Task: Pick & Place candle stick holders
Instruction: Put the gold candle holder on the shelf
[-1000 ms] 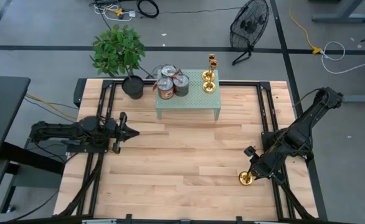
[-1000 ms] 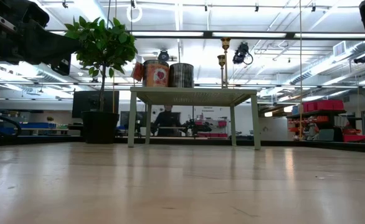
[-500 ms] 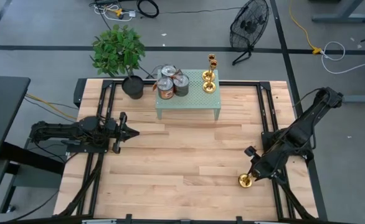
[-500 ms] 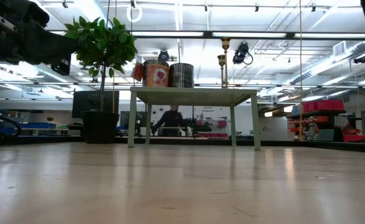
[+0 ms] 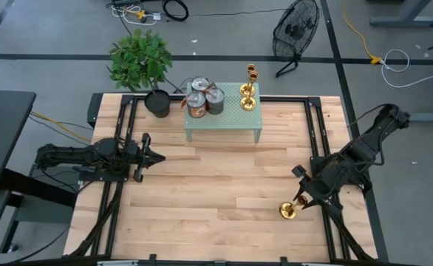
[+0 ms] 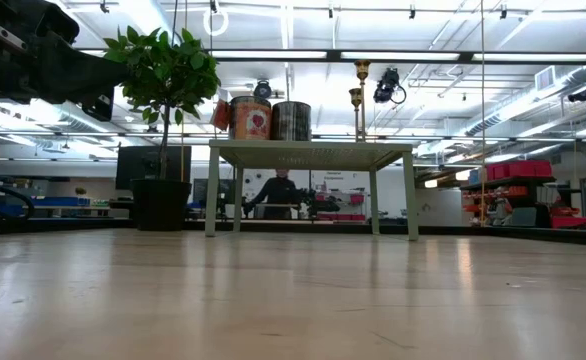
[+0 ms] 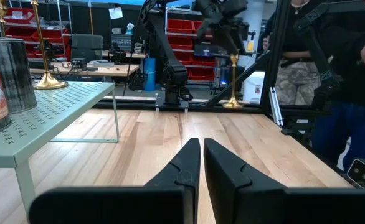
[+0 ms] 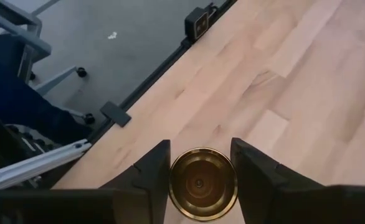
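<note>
On your left, the left gripper [image 5: 159,156] hangs well above the wooden table [image 5: 216,207], its fingers [image 7: 184,163] pressed together with nothing between them; it points toward the table's middle. Move across and the potted plant [image 5: 141,62] stands at the far edge, with the pale green stand [image 5: 224,124] just beside it; on that stand you have three tins [image 5: 203,99] toward the plant's side and two candle stick holders [image 5: 247,90] upright at the other corner, one behind the other. Over on your right, the right gripper [image 5: 299,201] is near the table's front corner; its fingers [image 8: 152,169] sit part open on either side of the third candle stick holder [image 8: 203,182], closed in against it, the round gold candle cup facing the wrist camera. From above, that holder [image 5: 288,210] sits just at the gripper's tip; it is lifted off the wood.
</note>
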Motion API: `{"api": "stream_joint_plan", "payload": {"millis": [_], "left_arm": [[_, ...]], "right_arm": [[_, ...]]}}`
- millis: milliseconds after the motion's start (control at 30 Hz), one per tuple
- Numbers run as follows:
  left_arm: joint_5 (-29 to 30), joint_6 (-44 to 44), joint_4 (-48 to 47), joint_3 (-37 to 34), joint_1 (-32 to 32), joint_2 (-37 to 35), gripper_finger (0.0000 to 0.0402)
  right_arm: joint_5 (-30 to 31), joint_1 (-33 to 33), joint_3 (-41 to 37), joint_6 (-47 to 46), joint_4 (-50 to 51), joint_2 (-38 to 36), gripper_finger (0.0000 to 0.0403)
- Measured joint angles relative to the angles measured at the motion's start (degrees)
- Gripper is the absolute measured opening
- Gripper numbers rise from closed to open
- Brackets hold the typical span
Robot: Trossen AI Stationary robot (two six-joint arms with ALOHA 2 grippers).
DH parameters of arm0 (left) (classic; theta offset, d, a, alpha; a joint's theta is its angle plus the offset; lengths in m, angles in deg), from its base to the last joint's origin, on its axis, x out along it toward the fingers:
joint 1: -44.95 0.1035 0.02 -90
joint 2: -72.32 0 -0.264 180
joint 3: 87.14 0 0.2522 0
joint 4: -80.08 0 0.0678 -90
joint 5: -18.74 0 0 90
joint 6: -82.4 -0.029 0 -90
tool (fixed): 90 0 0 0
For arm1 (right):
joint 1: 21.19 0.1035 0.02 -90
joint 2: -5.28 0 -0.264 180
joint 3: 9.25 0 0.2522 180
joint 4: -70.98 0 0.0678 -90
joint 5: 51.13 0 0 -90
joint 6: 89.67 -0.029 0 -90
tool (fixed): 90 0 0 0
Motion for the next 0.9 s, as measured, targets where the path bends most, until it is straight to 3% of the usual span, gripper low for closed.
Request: {"api": "stream_joint_plan", "payload": {"millis": [633,900], "left_arm": [[0.00,0.00,0.00,0.02,0.02,0.00,0.0030],[0.00,0.00,-0.01,0.00,0.00,0.00,0.0030]], "right_arm": [[5.95,-8.06,20.17,4.95,17.39,7.42,0.0144],[5.93,-11.64,23.44,6.04,19.57,9.19,0.0144]]}}
